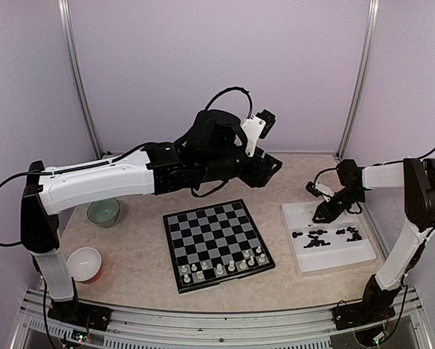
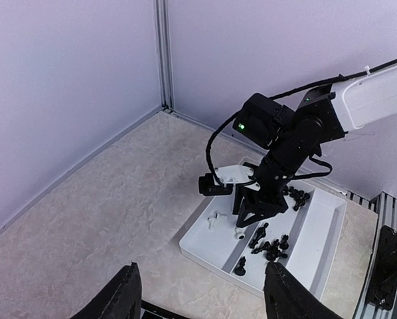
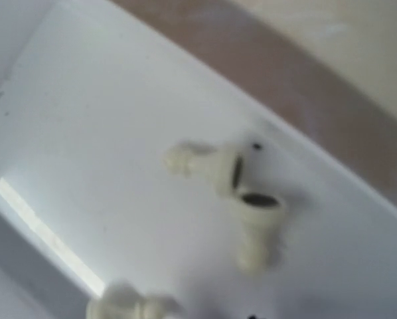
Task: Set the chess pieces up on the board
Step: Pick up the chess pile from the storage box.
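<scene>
Pale lilac walls close in a marbled beige bench (image 1: 130, 287). The board (image 1: 217, 243) lies mid-bench toward the near edge, with cream-white chess pieces (image 1: 221, 269) standing on its nearest rows. By the right edge, a white tray (image 1: 352, 256) holds a scatter of black pieces (image 1: 319, 236) and, toward its far left corner, a few cream ones (image 3: 255, 226) lying on their sides. The right gripper (image 2: 255, 211) points down over those; I cannot tell whether its jaws have closed on one. The left gripper (image 2: 202, 299) hangs above the bench beyond the board's far right corner, jaws apart and empty. The pieces look light, hard and smooth, so they are likely to roll or squirt out of a pinch. Gripping across the narrow stem, just above the base, seems safest.
</scene>
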Robot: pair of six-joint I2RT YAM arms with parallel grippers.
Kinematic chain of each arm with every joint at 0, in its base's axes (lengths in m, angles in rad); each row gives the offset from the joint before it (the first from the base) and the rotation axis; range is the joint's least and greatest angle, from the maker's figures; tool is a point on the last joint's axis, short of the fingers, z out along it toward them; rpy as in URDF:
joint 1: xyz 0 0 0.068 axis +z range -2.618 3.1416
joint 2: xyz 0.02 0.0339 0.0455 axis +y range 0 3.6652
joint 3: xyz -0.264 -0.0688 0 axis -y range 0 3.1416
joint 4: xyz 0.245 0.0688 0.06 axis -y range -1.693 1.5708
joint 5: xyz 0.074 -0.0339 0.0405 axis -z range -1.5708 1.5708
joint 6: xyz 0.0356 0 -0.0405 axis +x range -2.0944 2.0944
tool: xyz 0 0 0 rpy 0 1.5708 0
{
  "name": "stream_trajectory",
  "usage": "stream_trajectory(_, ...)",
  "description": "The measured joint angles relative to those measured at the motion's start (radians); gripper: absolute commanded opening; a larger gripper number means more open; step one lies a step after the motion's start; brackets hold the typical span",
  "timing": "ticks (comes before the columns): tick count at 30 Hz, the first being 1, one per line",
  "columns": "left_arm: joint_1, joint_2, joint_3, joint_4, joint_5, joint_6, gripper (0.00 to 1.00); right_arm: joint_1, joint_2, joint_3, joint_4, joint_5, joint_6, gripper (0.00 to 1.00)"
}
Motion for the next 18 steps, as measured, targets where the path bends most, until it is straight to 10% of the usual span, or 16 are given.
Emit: stream_trajectory(18,-0.001,0.011,-0.028,-0.032,-0.001,-0.051,0.63,0.031,0.079,0.036,0.092,0.065,0.025,0.26)
